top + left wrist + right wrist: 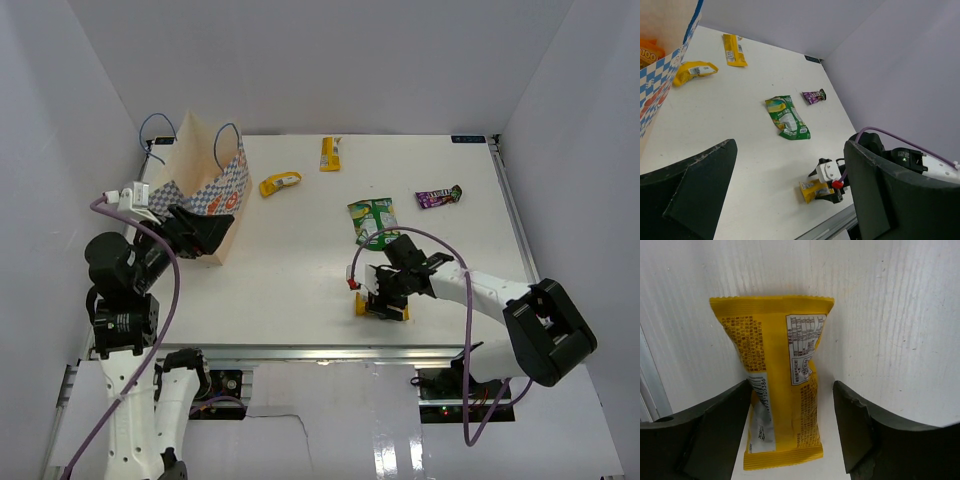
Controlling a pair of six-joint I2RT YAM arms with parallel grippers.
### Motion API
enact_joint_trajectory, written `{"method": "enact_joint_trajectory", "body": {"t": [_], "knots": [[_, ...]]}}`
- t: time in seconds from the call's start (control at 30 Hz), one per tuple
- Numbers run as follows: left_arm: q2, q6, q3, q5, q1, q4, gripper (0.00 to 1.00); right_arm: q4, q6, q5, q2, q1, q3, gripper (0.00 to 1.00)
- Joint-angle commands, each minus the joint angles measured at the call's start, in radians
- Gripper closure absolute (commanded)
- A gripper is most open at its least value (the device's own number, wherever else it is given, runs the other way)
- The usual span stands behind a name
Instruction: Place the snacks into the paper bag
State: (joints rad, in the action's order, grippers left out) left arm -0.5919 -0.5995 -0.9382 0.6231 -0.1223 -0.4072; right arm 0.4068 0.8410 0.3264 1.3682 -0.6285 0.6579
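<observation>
The checkered paper bag (222,192) stands at the far left, and an orange bag (648,51) lies inside it. My left gripper (200,233) hangs open and empty by the bag's near side. My right gripper (383,303) is low on the table near the front edge, open, its fingers either side of a yellow wrapper (780,385); the left finger (715,430) touches the wrapper's edge and the right finger stands clear. On the table lie a green bag (372,221), a purple candy packet (438,197) and two more yellow wrappers (280,183) (331,153).
White walls close in the table on the left, back and right. A metal rail (330,352) runs along the near edge, close to the right gripper. The bag's blue cord handles (156,126) stick up above its rim.
</observation>
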Motion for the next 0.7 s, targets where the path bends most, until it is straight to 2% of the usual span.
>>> {"method": "enact_joint_trajectory", "body": {"t": [0.0,0.03,0.1,0.13,0.23,0.37,0.5,0.67], "knots": [[-0.003,0.024,-0.059,-0.029,0.001,-0.067,0.02,-0.068,-0.033,-0.039,0.003,-0.023,-0.012,0.29],[-0.006,0.041,-0.086,-0.046,0.001,-0.077,0.02,-0.074,-0.039,-0.041,0.003,-0.023,-0.015,0.38],[-0.017,0.058,-0.120,-0.063,0.001,-0.111,0.02,-0.083,-0.051,-0.040,0.003,-0.023,-0.014,0.46],[-0.022,0.070,-0.152,-0.075,0.003,-0.126,0.02,-0.082,-0.060,-0.026,0.005,-0.025,-0.012,0.54],[-0.045,0.070,-0.200,-0.085,0.001,-0.142,0.02,-0.057,-0.071,0.035,-0.001,-0.023,0.008,0.65],[-0.066,-0.003,-0.186,-0.071,0.003,-0.140,0.02,0.000,-0.100,0.169,-0.026,-0.025,0.066,0.71],[-0.101,-0.140,-0.108,0.007,0.001,-0.120,0.02,0.065,-0.172,0.354,-0.034,-0.023,0.211,0.74],[-0.125,-0.210,-0.053,0.047,0.004,-0.093,0.02,0.052,-0.293,0.467,0.002,-0.023,0.399,0.75]]}}
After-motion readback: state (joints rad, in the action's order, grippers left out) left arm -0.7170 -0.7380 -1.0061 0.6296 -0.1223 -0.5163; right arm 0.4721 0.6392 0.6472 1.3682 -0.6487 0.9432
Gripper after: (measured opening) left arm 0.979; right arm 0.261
